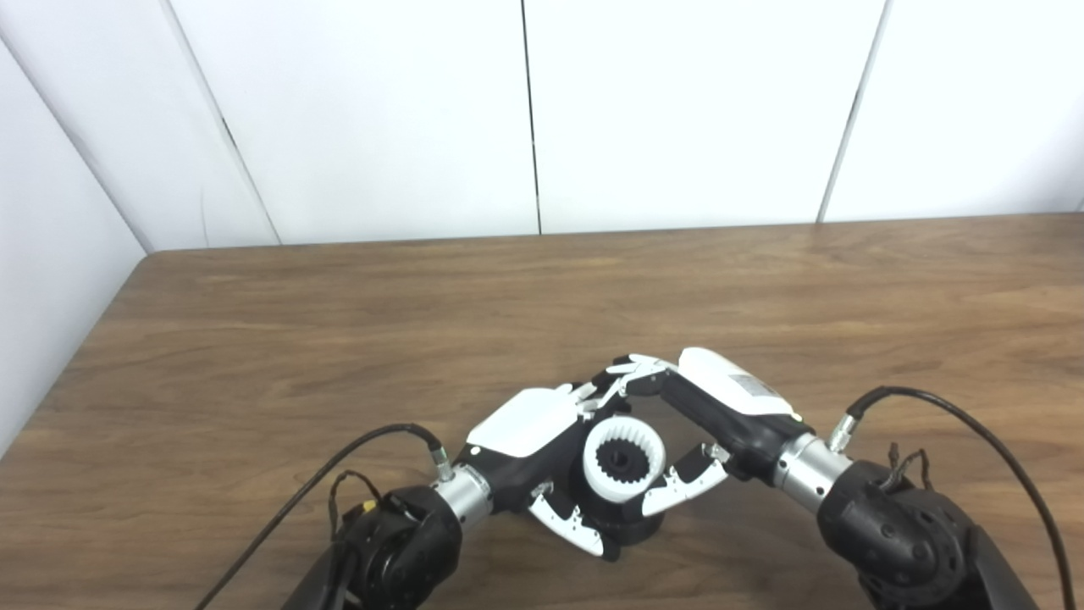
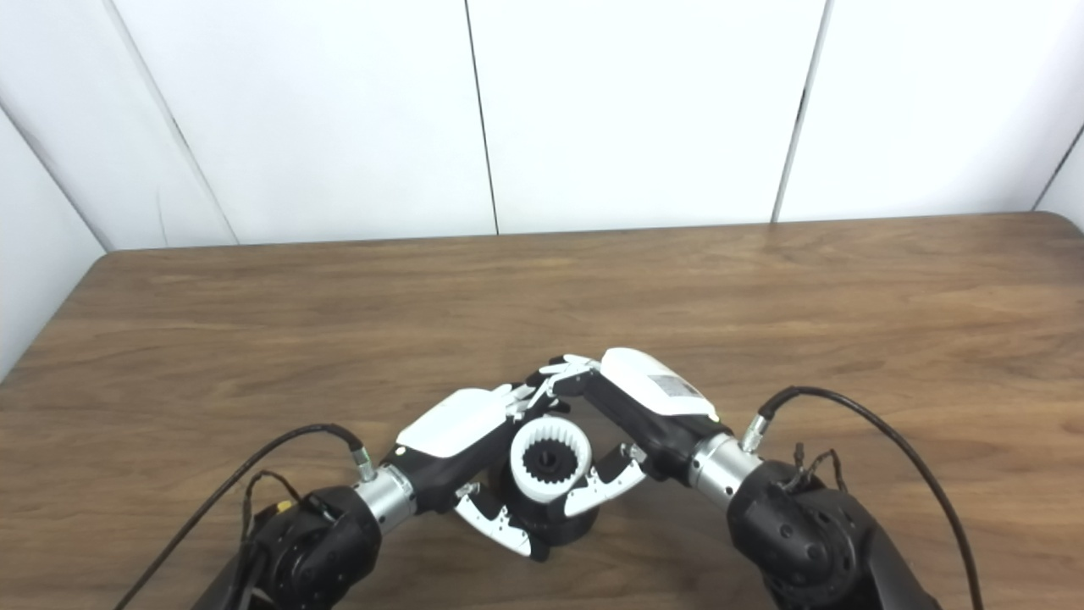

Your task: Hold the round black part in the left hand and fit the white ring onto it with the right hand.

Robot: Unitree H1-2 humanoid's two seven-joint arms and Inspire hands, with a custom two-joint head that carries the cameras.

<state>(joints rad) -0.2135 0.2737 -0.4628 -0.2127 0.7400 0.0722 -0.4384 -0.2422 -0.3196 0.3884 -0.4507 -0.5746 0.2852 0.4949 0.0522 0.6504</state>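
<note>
The round black part [image 1: 631, 527] stands near the table's front edge, its toothed black hub [image 1: 622, 462] showing through the white ring [image 1: 624, 458], which has inner teeth and sits on top of it. My left hand [image 1: 542, 440] wraps the black part from the left, thumb [image 1: 566, 518] in front. From the right, my right hand [image 1: 720, 407] closes on the ring, fingers [image 1: 635, 369] curled over its far side and thumb [image 1: 682, 491] against its near rim. The same parts appear in the right eye view, ring [image 2: 550, 462] between both hands.
The brown wooden table [image 1: 542, 313] stretches wide beyond the hands, with white wall panels [image 1: 525, 110] behind its far edge. Black cables [image 1: 957, 415] loop from both wrists over the tabletop near the front.
</note>
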